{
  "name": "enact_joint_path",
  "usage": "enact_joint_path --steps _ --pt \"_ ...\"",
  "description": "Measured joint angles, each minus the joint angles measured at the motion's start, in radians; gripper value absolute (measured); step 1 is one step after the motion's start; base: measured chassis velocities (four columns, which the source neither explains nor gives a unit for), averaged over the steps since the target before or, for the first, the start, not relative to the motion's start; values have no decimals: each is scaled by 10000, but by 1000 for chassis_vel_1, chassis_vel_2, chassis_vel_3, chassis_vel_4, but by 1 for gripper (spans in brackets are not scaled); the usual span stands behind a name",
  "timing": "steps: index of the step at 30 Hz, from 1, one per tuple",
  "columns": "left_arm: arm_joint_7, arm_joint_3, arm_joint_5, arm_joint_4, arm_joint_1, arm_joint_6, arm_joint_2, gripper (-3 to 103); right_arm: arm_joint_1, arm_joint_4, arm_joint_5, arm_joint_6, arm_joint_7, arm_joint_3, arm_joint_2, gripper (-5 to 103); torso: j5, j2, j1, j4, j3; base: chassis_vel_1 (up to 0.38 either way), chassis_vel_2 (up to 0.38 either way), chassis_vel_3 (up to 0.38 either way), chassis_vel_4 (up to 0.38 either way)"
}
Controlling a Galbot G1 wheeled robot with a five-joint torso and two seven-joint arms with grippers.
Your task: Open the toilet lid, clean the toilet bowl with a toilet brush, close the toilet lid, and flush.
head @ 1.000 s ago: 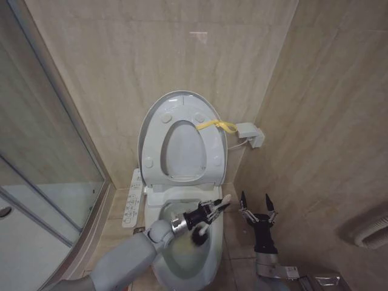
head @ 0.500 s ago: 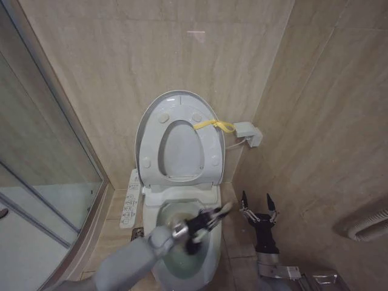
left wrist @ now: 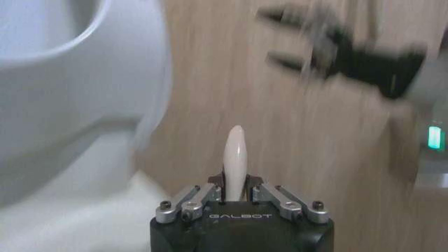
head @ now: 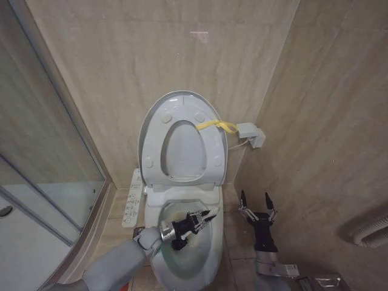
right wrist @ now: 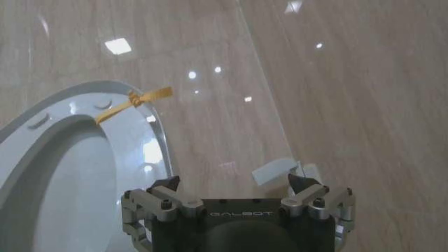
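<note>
The toilet lid (head: 182, 104) stands raised against the wall with the seat ring (head: 209, 148) folded up on it; its yellow strap (head: 216, 125) hangs at the right edge, and the strap (right wrist: 133, 99) is also in the right wrist view. The toilet bowl (head: 209, 251) lies open below. My left gripper (head: 195, 220) is over the bowl, shut on the toilet brush, whose white handle (left wrist: 235, 157) sticks out past the fingers and whose dark head (head: 177, 244) reaches into the bowl. My right gripper (head: 254, 203) hangs open to the right of the bowl, fingers pointing up.
A white button panel (head: 132, 203) runs along the bowl's left side. A glass shower door (head: 42, 170) stands at the left. A small white box (head: 250, 134) is fixed to the tiled right wall behind the toilet.
My left gripper has drawn back toward the bowl's left side with the brush, lower in the bowl than before. The right arm has stayed put.
</note>
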Motion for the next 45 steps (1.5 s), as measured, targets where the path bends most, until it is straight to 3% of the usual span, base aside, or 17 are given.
enact_joint_path --steps 2,6,8,11,13,14,16,18,21,23,25,28,31,34,38,41,45 --pt "-139 103 -257 -883 -211 160 -150 19 -16 1 -10 7 0 36 52 100 -13 4 -2 -35 -6 0 0 0 0" --pt "-65 313 -209 -95 -116 56 70 19 -82 98 -24 8 1 29 90 100 -7 2 1 -30 -1 -18 -26 -4 -5" --pt "-5 345 -238 536 36 -74 276 19 -98 169 -32 -3 0 19 74 100 0 3 0 -5 -3 0 0 0 0" --pt "-17 327 -339 472 27 -75 258 19 -108 180 -34 -6 0 29 72 100 -5 4 -2 -17 -6 0 0 0 0" --pt "-66 349 -394 222 1 -8 199 19 -121 182 -34 -6 0 54 70 100 -3 2 -1 -4 -3 0 0 0 0" --pt "-129 354 -473 -302 -128 72 13 19 -130 182 -36 -7 0 98 87 100 3 0 2 -6 1 0 0 0 0" --pt "-140 390 -504 -776 -339 90 -193 19 -157 198 -38 -5 0 181 114 100 -13 4 -3 -38 -6 0 0 0 0" --pt "-84 446 -404 -491 -372 83 -138 19 -160 201 -32 -5 4 218 118 100 -1 3 -2 -32 -4 -31 -60 -31 -16" --pt "398 611 106 1097 -398 -389 99 19 -100 171 -34 -15 7 170 128 100 -2 2 -1 -7 -2 0 0 0 0" --pt "490 594 78 1185 -462 -439 95 19 -78 161 -42 -21 1 143 137 100 -4 3 -1 -11 -4 0 0 0 0" --pt "386 502 -275 584 -488 -215 -1 19 -48 114 -55 -20 6 145 151 100 1 1 0 0 0 0 0 0 0" --pt "219 430 -488 -245 -628 -43 -266 19 -17 59 -93 -21 3 155 190 100 -11 2 0 -29 -4 0 0 0 0" --pt "281 559 -244 180 -603 -118 -193 19 3 18 -110 -19 5 136 195 100 3 3 -1 -33 -4 -28 -42 -17 -21" --pt "496 541 38 1301 -361 -458 -80 19 8 16 -110 -19 0 87 160 100 -5 3 0 -8 -3 0 0 0 0" --pt "366 443 -323 274 -300 -185 -201 19 6 15 -98 -18 2 138 109 100 3 0 2 -7 0 0 0 0 0" --pt "209 492 -529 -471 -439 -40 -328 19 -26 40 -89 -14 4 182 116 100 -8 4 -2 -34 -5 0 0 0 0" --pt "322 733 -142 401 -354 -194 -159 19 -69 115 -76 -12 8 167 104 100 -6 2 -1 -20 -2 0 0 0 0"
